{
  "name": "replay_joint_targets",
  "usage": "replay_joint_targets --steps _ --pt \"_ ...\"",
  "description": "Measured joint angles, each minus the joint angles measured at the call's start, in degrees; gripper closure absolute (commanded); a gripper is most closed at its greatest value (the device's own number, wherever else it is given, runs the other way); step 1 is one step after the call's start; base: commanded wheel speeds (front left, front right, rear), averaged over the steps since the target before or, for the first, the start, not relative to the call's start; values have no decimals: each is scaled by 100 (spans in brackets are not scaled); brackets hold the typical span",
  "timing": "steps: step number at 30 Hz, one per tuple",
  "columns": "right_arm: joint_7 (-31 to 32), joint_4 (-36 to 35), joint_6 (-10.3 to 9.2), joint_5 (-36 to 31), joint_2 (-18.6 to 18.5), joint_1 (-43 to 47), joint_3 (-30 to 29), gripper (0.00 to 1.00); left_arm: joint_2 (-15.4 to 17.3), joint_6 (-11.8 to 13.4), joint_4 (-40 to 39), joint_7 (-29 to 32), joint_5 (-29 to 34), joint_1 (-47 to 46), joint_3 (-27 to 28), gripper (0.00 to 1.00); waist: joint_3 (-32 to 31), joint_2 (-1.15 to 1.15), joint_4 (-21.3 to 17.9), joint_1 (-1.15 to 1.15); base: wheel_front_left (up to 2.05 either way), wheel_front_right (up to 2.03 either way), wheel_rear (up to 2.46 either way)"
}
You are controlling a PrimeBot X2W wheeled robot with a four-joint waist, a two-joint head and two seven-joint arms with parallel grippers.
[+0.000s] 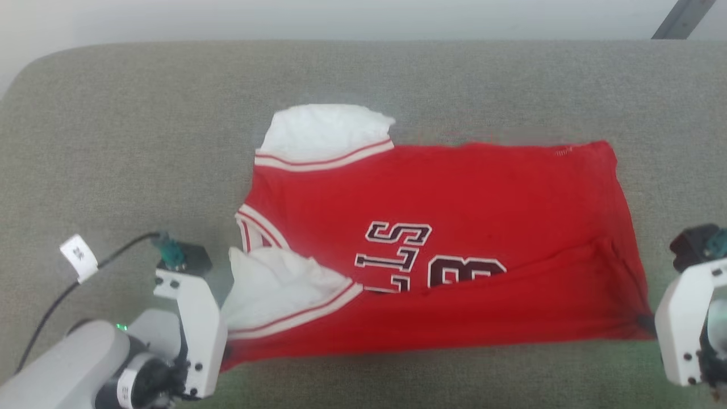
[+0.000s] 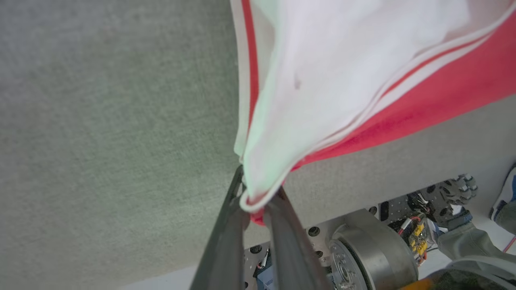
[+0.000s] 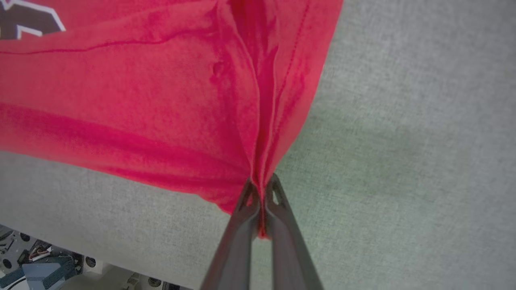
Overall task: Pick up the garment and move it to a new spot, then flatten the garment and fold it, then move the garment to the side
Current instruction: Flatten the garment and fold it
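Observation:
The red garment lies spread sideways on the grey table, its dark block letters facing up. Its near edge is lifted and folded partly over the letters. One white sleeve lies flat at the back left. The other white sleeve hangs from the lifted near-left corner. My left gripper is shut on that sleeve corner of the garment. My right gripper is shut on the bunched near-right hem corner of the garment. In the head view both wrists show at the lower corners.
The grey table's front edge runs just below the held garment, with the robot's base under it. A person's shoe shows at the floor on the right. A black cable with a white tag trails from my left wrist.

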Motion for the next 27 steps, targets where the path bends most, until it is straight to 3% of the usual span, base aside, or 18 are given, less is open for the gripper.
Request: replay_joint_targets --steps 8,9,10,11,12,13,14,27 --pt "-70 119 0 -81 112 202 91 100 -110 59 183 -65 -77 247 -78 100 4 0 -40 0 0 0 0" --pt "-105 175 -1 -79 137 198 116 100 -130 45 233 -67 -96 247 -85 96 5 0 -48 0 0 0 0" --pt "-116 203 -1 -77 167 194 153 100 -149 40 286 -82 -94 247 -90 68 6 0 -56 0 0 0 0" --pt "-181 214 -1 -77 193 183 164 78 -161 40 334 -102 -94 247 -88 42 6 0 -65 0 0 0 0" --pt "-245 224 -1 -78 203 144 169 40 -166 37 359 -113 -93 244 -90 9 7 0 -75 0 0 0 0" --pt "-282 229 -1 -78 203 103 187 6 -175 30 378 -113 -92 238 -85 0 7 0 -81 0 0 0 0" --pt "-302 237 -1 -78 207 77 203 0 -180 30 386 -113 -92 230 -78 0 4 0 -87 0 0 0 0" --pt "-954 -119 -2 -219 311 -152 -211 0 427 232 -392 278 77 -425 240 0 92 0 -275 0 0 0 0"
